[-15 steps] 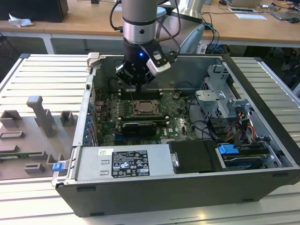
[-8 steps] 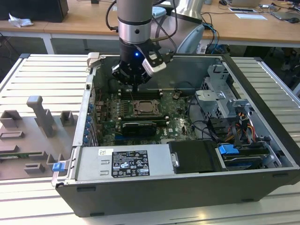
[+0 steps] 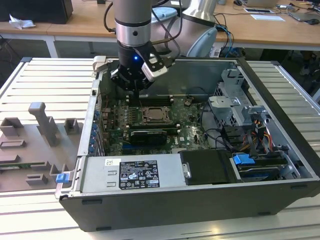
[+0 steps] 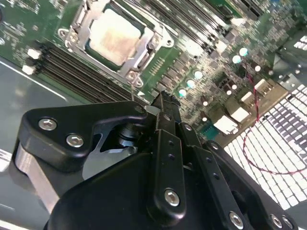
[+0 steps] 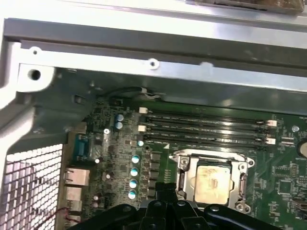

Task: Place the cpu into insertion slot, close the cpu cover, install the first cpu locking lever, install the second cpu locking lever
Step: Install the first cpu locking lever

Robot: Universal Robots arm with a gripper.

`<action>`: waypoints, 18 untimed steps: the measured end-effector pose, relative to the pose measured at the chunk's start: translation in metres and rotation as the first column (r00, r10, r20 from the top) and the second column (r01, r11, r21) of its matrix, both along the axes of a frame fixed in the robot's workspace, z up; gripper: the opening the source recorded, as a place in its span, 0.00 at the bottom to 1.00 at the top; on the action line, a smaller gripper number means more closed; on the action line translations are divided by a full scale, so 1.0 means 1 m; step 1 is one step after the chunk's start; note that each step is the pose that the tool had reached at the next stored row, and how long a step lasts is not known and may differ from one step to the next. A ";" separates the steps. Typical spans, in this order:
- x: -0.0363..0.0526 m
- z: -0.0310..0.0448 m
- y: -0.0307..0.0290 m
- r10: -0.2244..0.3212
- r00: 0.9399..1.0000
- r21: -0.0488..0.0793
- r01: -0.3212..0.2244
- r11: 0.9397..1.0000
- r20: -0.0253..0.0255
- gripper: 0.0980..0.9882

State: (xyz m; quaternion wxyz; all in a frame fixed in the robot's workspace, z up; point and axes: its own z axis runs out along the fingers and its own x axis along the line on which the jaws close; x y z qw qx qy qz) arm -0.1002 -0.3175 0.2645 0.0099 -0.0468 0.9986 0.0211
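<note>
The cpu (image 4: 115, 36) (image 5: 213, 184), a pale silvery square, lies in the insertion slot (image 3: 156, 116) on the green board. The silvery cpu cover (image 4: 149, 44) (image 5: 183, 167) lies flat around it, framing the chip through its window. My gripper (image 4: 165, 98) (image 5: 165, 188) (image 3: 134, 86) hovers above the board beside the socket, on the memory-slot side, toward the case's back wall. Its black fingers are shut together with nothing between them. A thin metal rod (image 4: 132, 90) rises from the socket's corner close to the fingertips.
Long black memory slots (image 5: 206, 129) run beside the socket. A black graphics card (image 3: 148, 135) lies in front of it, then the power supply (image 3: 130, 172). Drive cage and cables (image 3: 235, 107) are on the exterior view's right. The case wall (image 3: 200, 75) stands behind. A grey fixture (image 3: 40, 135) lies outside.
</note>
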 end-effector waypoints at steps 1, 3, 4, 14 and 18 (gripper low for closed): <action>-0.0022 -0.0002 0.0015 0.000 1.000 0.000 0.000 1.000 0.000 0.01; -0.0037 -0.0008 0.0055 0.000 1.000 0.000 0.000 1.000 0.000 0.01; -0.0042 -0.0010 0.0076 0.000 1.000 0.000 0.000 1.000 0.000 0.01; 0.0047 -0.0052 0.0240 -0.002 1.000 0.000 0.002 1.000 0.000 0.01; 0.0127 -0.0058 0.0240 -0.002 1.000 0.000 0.002 1.000 0.000 0.01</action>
